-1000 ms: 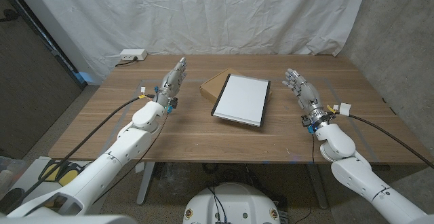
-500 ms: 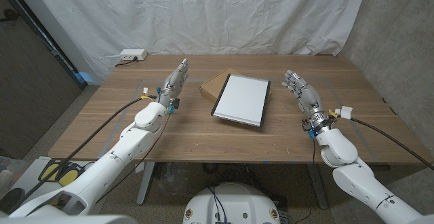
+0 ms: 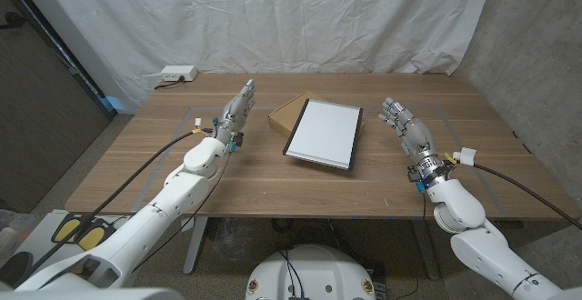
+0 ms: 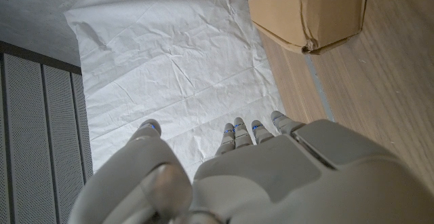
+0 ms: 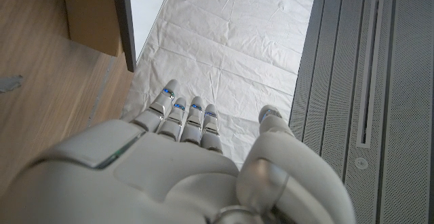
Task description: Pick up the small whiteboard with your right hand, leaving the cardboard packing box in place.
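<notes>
So far nothing's lifted: your right hand (image 3: 409, 129), fingers spread and empty, sits well apart from the small whiteboard (image 3: 325, 133) atop the cardboard packing box (image 3: 285, 112)

A matt wooden desk (image 3: 273, 177) with visible brown grain carries a small whiteboard (image 3: 325, 133), its writing face smooth and plain white inside a thin dark frame. Under it sits a cardboard packing box (image 3: 285, 112) of dull brown paperboard, its corner creased and rough-edged in the left wrist view. Each robot hand, left (image 3: 236, 109) and right (image 3: 406, 127), wears a smooth, slightly glossy pale-grey plastic shell. Behind hangs a wrinkled white cloth backdrop (image 3: 273, 18), matt and creased. A white plastic power strip (image 3: 177, 75) lies at the desk's far corner; black rubbery cables (image 3: 136, 173) trail along the arms.
</notes>
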Motion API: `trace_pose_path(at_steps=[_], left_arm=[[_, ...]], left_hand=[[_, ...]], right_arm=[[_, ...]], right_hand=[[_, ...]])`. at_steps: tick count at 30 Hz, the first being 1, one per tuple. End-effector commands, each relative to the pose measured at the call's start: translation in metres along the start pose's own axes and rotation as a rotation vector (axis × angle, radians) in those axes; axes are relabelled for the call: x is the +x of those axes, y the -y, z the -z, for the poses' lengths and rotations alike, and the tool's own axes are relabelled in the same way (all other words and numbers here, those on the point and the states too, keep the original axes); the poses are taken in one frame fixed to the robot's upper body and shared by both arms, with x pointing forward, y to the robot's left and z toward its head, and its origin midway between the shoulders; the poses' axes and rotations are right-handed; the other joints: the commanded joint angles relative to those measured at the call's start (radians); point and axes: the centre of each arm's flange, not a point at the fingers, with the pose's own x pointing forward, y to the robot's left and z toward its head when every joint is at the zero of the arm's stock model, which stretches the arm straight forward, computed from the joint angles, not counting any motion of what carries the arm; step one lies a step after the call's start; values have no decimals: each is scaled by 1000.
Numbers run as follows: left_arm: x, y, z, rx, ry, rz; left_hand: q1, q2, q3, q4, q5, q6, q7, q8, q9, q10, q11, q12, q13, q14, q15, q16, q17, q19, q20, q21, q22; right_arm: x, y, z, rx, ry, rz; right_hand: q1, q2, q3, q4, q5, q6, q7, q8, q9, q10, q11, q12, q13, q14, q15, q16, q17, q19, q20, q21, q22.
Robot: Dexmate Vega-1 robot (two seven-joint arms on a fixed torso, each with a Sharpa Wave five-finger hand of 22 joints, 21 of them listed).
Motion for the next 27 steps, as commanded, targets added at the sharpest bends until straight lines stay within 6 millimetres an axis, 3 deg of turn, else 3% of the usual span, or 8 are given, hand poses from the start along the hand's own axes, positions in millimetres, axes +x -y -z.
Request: trace_pose_path(at_steps=[1,27], left_arm=[[-8,4,-7,23,-5,3],[-24,4,-4,11,0,-20]], left_hand=[[12,4,1,-6,-3,3,3,-5,6,0,3,-1,0,4,4,-1,3,-1,-29,3,3],[16,7,-1,-8,-6,4,2,-6,6,0,3,-2,0,3,5,-2,3,-5,-25,1,3]], right_arm=[[-17,-2,-5,0,13,8],[-48,-12,-9,-65,0,25]], right_hand=[[9,1,3,-5,-1,16,-3,7,2,12,1,7,3,8,-1,6,6,11,-43,-2,6],[19,1,6,-13,-4,30,-4,7,3,27,-4,7,4,19,-5,5,7,22,-44,-11,6]])
